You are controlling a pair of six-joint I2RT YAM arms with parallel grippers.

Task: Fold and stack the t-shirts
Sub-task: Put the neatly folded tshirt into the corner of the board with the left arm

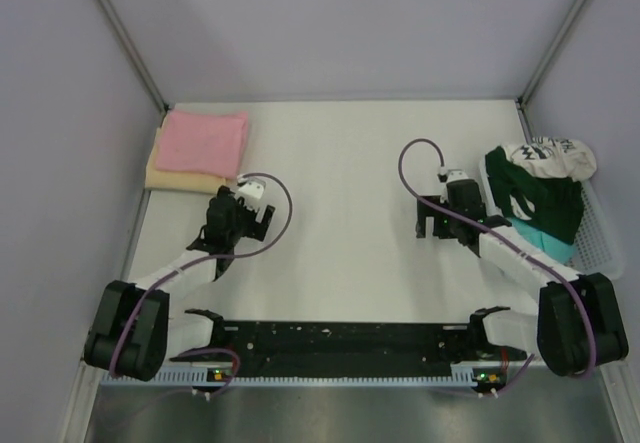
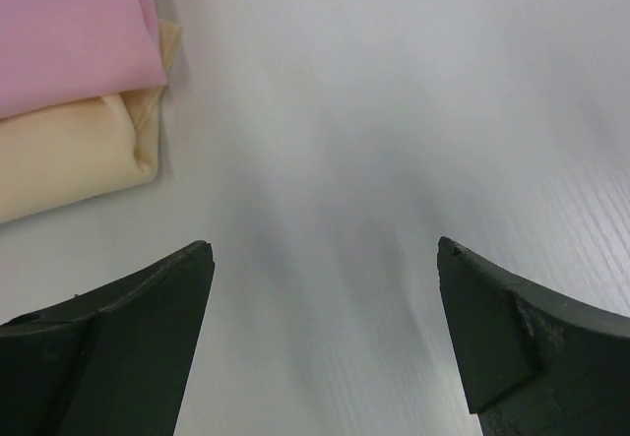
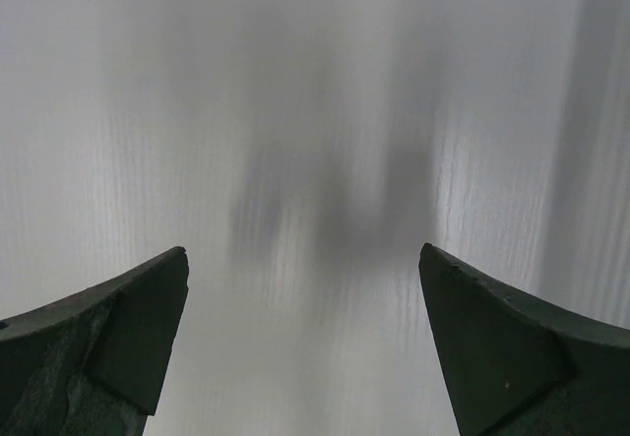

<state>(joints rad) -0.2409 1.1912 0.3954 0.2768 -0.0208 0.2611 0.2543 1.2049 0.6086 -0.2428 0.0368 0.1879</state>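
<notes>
A folded light pink t-shirt [image 1: 205, 141] lies on a folded tan-beige t-shirt [image 1: 175, 178] at the table's far left. In the left wrist view the pink [image 2: 69, 32] and the tan [image 2: 69, 160] shirts fill the upper left corner. My left gripper [image 1: 240, 225] [image 2: 325, 259] hovers just near and right of that stack, open and empty. At the right lie unfolded t-shirts in a heap: white with dark print [image 1: 550, 156], dark green [image 1: 545, 203], teal [image 1: 545, 241]. My right gripper [image 1: 432, 225] [image 3: 303, 269] stands open over bare table left of the heap.
The heap rests in a white basket [image 1: 603, 248] at the right edge. Grey walls close off the back and both sides. A black rail [image 1: 330, 341] runs between the arm bases at the near edge.
</notes>
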